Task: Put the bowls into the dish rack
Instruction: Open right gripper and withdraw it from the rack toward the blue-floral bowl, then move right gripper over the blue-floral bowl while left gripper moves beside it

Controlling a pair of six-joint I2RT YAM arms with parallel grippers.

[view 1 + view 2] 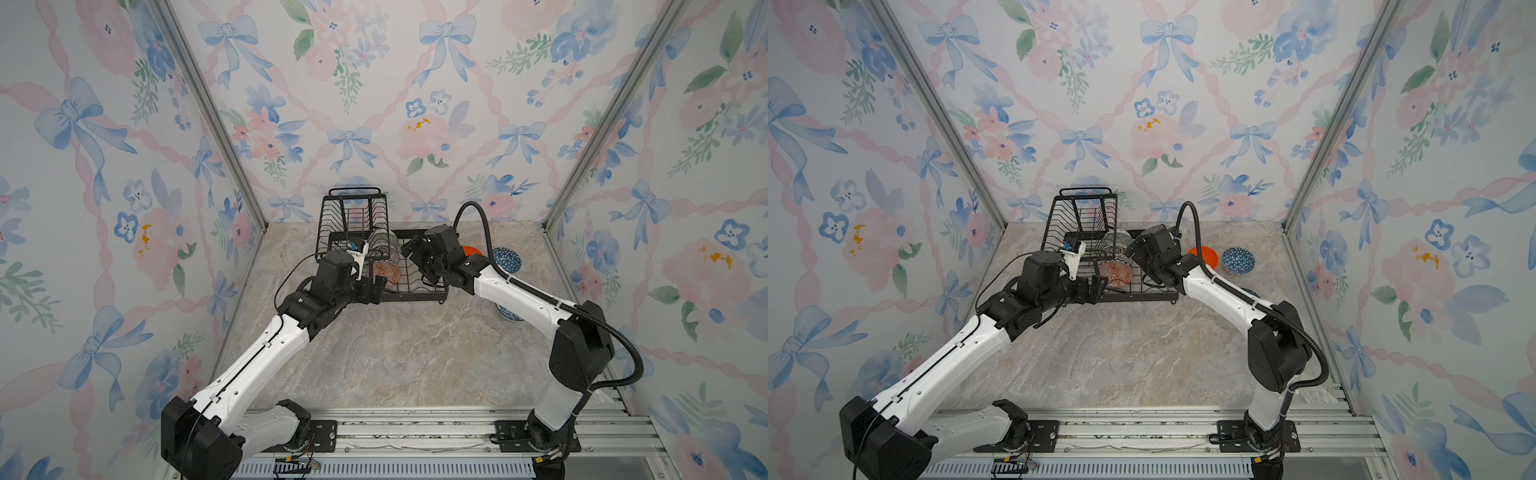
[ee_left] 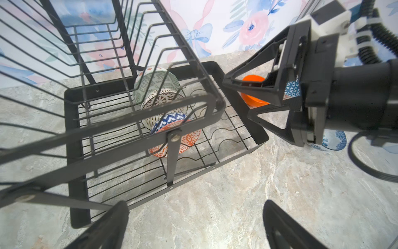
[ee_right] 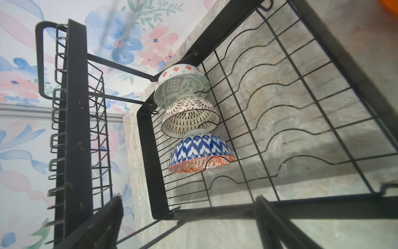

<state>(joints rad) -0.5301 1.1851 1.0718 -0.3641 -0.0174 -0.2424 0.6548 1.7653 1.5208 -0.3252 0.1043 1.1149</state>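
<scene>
Three bowls stand on edge in the lower tray of the dish rack (image 3: 148, 151): grey-green patterned bowl (image 3: 181, 90), brown-lattice bowl (image 3: 189, 120), blue-zigzag bowl (image 3: 200, 151). Your right gripper (image 2: 237, 100) hangs above it, jaws spread, empty. Your left gripper (image 2: 196, 207), likewise released, sits by the front rim. Your right arm (image 1: 519, 295) partly hides the plain orange bowl (image 1: 472, 250) and floral bowl (image 1: 509, 316) on the marble table (image 1: 395, 353), near the blue geometric bowl (image 1: 508, 259).

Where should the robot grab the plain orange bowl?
Probably the rim, from above: the orange bowl seems to sit mouth-up on the table beside the dish rack, so the open right gripper could straddle its thin wall.
</scene>
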